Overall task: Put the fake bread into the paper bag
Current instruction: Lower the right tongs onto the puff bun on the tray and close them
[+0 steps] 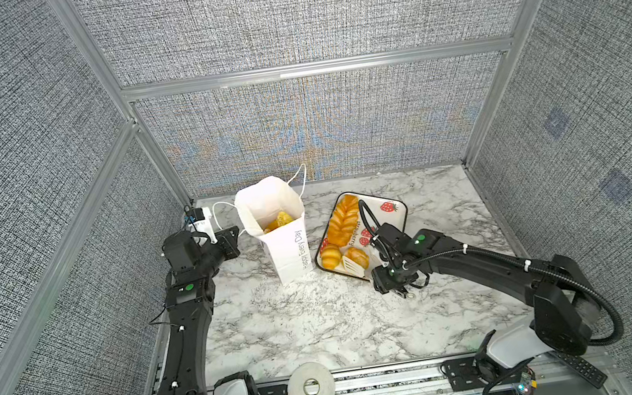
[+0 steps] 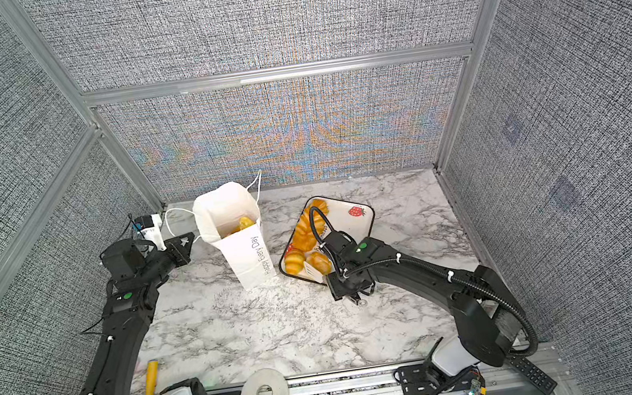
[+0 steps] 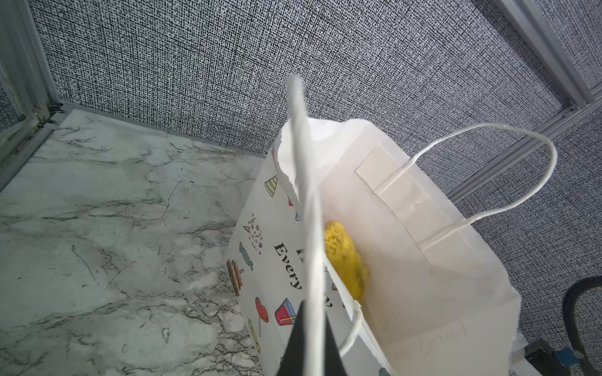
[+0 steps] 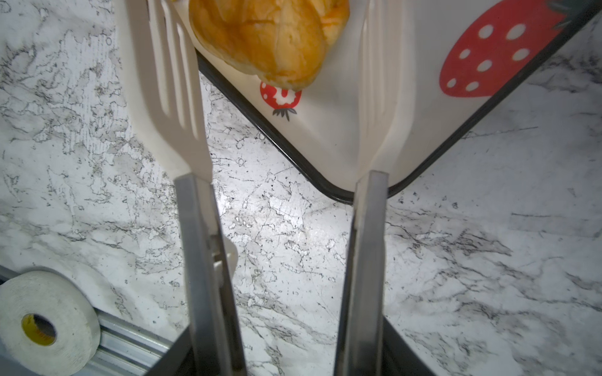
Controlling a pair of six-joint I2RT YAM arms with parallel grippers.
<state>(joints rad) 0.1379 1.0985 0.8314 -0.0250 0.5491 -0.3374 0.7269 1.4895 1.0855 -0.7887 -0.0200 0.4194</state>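
White paper bag (image 1: 286,253) is standing upright near the far edge of the table (image 1: 303,326), with bread (image 1: 280,220) lying inside it. The left tool (image 1: 235,235) is closed on the bag's cord handle (image 3: 309,228). The right tool (image 1: 377,271) is gripping tongs (image 4: 192,228), whose blades are standing apart on either side of a roll (image 4: 267,39) at the near corner of the strawberry tray (image 1: 396,216). A braided loaf (image 1: 342,220) is lying along the tray's edge facing the bag.
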